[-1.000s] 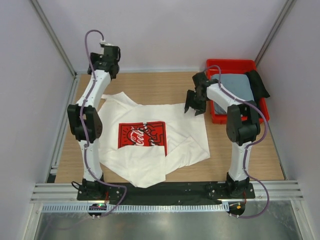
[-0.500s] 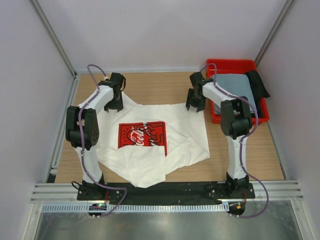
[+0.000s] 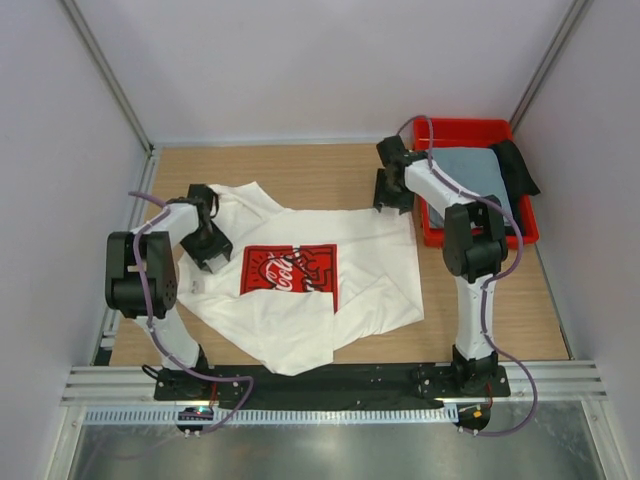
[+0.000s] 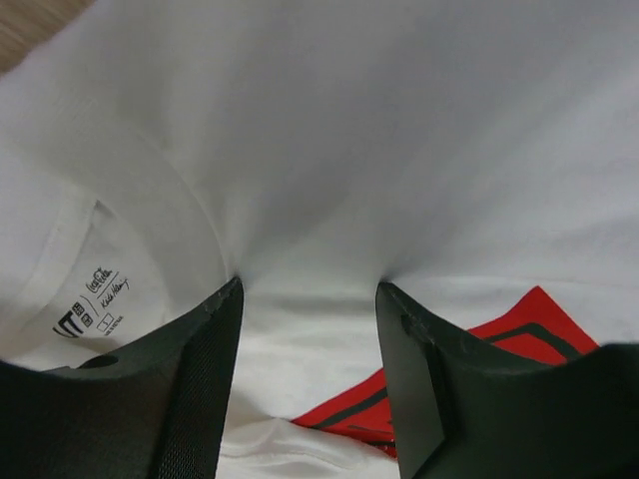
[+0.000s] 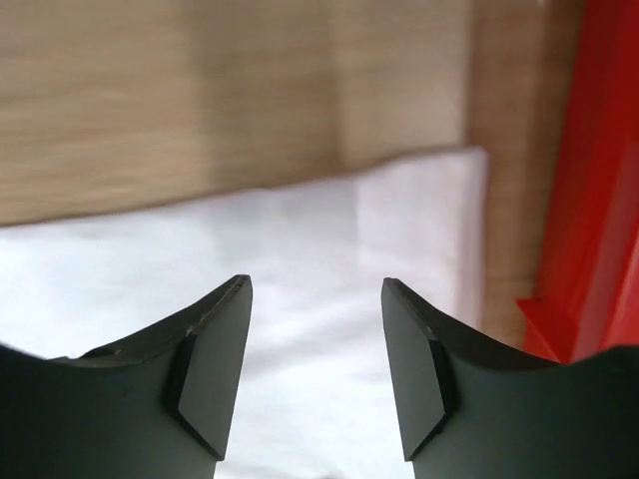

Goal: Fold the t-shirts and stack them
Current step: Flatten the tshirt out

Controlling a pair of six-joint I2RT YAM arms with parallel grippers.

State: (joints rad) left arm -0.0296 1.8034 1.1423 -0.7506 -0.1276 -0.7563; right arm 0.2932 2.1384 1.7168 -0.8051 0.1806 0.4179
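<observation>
1. Surface point(image 3: 330, 170) of light wood fills the floor of the cell, with both arms bolted at its near edge.
2. The white t-shirt point(image 3: 370, 250) lies spread out and creased over the middle of the surface. Its collar end points left and its hem lies to the right, just beside the bin. A near flap is folded over onto the body.
3. The left arm point(image 3: 175, 215) bends low over the left part of the white t-shirt. In the left wrist view the left arm's jaws stand apart, tips down on the white cloth point(image 4: 399, 130), which puckers at each tip. Cloth lies across the gap, but nothing is clamped.
4. The right arm point(image 3: 470, 240) reaches to the far right corner of the white t-shirt. The right arm's jaws stand apart just above that corner point(image 5: 419, 200), with wood beyond it and the bin wall at the right. They hold nothing.
5. The red bin point(image 3: 455, 128) sits at the far right of the surface.
6. The grey-blue t-shirt point(image 3: 475, 170) lies inside the bin.
7. A black cloth point(image 3: 515, 165) hangs over the bin's right rim.
8. The red square print point(image 3: 290, 270) faces up, on the shirt's middle, just right of the left arm's jaws.
9. A neck label point(image 4: 95, 299) shows inside the collar, left of those jaws.
</observation>
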